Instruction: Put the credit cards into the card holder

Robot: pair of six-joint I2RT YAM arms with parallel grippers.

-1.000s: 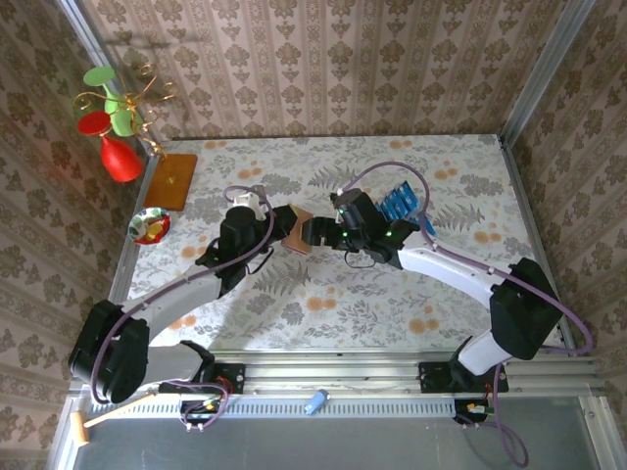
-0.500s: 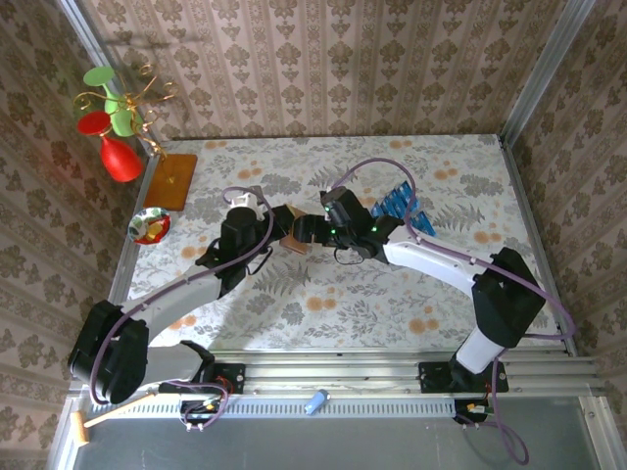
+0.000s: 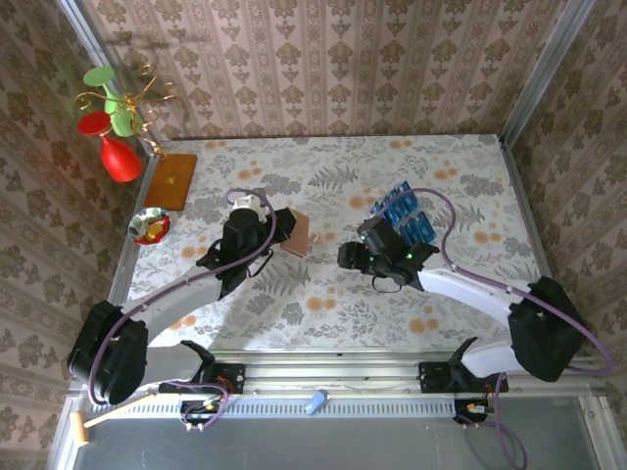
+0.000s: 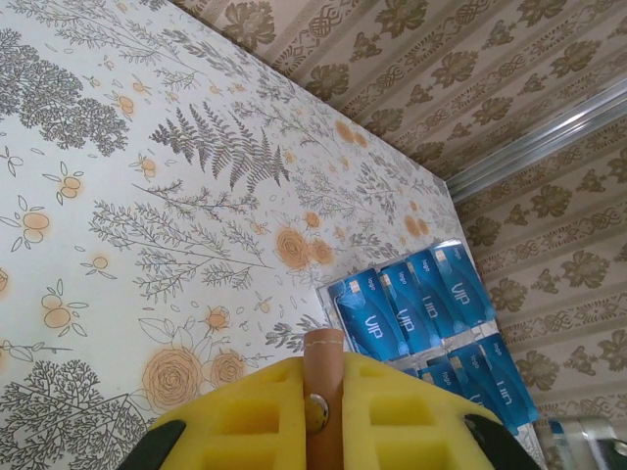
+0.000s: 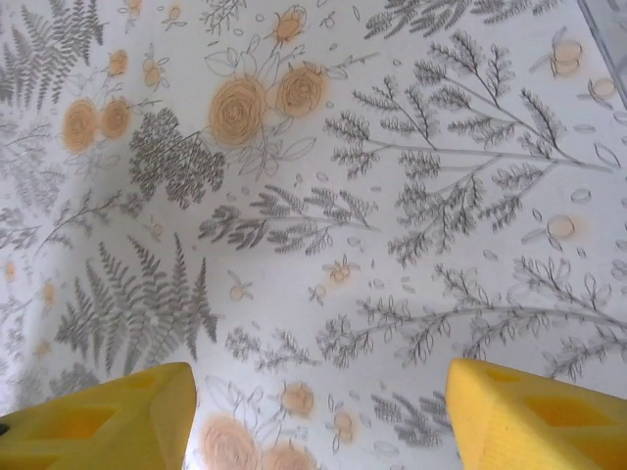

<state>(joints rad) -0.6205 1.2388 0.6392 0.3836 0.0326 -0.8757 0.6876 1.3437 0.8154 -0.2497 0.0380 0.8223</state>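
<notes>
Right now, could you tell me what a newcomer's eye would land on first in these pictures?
Probably the blue credit cards, laid in rows on the floral table, right of centre. Next, the brown card holder pinched in the left hand near the middle, with the right hand open just above the table.

A floral-print tabletop lies before me, closed in by patterned wallpaper. In my far left corner, an orange-brown wooden board carries a gold wire stand with red shapes and green shapes. Just nearer sits 1 small bowl with colourful contents. A small blue object rests on the near metal rail.
</notes>
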